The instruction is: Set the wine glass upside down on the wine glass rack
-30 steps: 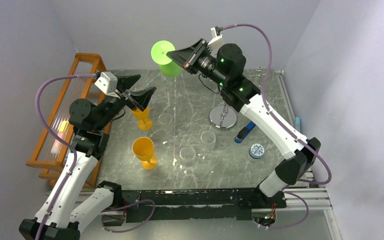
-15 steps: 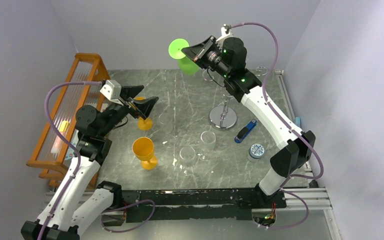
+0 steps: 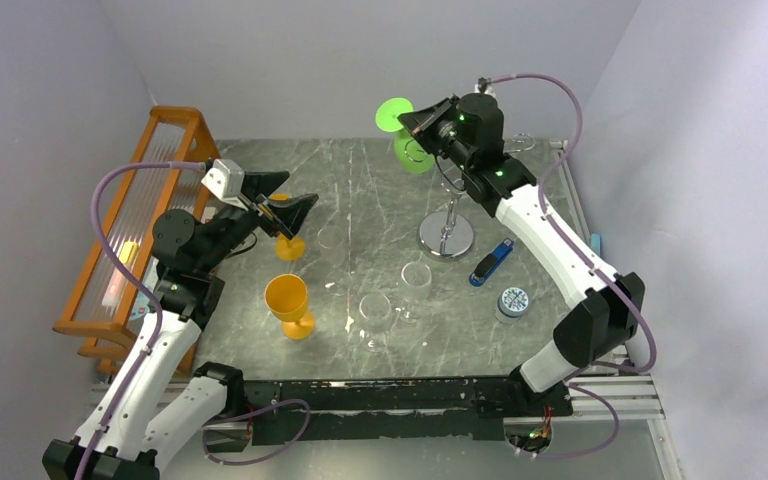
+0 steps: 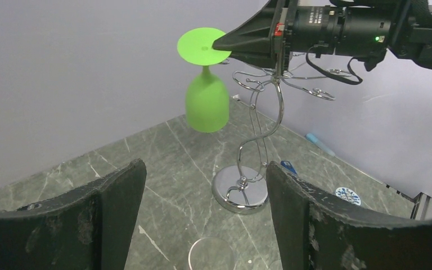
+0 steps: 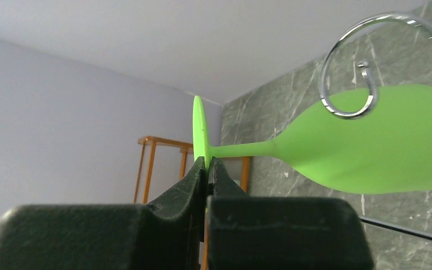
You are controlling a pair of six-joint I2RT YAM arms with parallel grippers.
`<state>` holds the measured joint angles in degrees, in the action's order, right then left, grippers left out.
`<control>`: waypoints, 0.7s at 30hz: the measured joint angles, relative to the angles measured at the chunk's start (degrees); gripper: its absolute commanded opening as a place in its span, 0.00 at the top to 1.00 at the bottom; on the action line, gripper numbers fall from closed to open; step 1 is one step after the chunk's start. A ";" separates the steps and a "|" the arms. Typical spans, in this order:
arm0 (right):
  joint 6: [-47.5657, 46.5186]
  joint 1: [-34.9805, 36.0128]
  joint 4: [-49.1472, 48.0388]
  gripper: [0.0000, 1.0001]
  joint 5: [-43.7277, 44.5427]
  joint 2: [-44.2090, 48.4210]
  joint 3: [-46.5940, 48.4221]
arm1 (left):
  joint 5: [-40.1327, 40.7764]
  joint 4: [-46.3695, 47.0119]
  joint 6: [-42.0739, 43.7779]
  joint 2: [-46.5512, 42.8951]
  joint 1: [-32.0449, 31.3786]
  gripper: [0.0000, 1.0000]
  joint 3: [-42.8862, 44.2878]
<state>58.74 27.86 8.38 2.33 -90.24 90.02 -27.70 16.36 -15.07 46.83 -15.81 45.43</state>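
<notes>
At the near part of the table (image 3: 360, 200), just past the arm bases, we see an orange goblet (image 3: 288, 300) standing upright. To its right stand a clear glass (image 3: 375, 311) and a second clear glass (image 3: 417, 279), then a round tin (image 3: 513, 300) and a blue object (image 3: 490, 263). A little farther on the left, the left gripper (image 3: 300, 188) hangs with its jaws wide apart and nothing between them. It is high over the table, well clear of a second orange goblet (image 3: 286, 243). A wooden rack (image 3: 176, 113) stands along the left edge of the table.

Farther back, on the right, the wine glass rack (image 3: 446, 236) stands on its round shiny base. Its thin pole rises to curled wire arms at the top. At the far end, the right gripper (image 3: 407, 122) is closed on the flat foot of the green wine glass (image 4: 206, 104). The glass is in the air, upside down, foot on top and bowl below, just beside the curled arms. From the right wrist, one wire curl lies across the bowl, but we cannot tell if it touches.
</notes>
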 measured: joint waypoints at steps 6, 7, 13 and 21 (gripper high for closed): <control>1.51 -1.46 0.35 1.00 3.76 4.26 -2.36 | 0.07 -0.04 0.00 0.00 0.00 0.18 0.00; 1.75 -1.66 0.76 1.00 4.24 4.87 -2.54 | 0.07 -0.07 0.00 0.00 0.00 0.18 0.00; 2.56 -2.27 2.89 1.00 7.02 6.64 -3.48 | 0.72 -0.37 0.04 0.02 0.00 0.18 0.00; 2.95 -2.91 3.13 1.00 10.32 7.87 -4.48 | 1.53 -1.75 0.04 1.07 0.00 0.18 0.00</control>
<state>61.69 24.95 11.51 12.64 -82.37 85.54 -26.17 14.61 -15.03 47.90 -15.81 45.43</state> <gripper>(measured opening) 0.032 0.821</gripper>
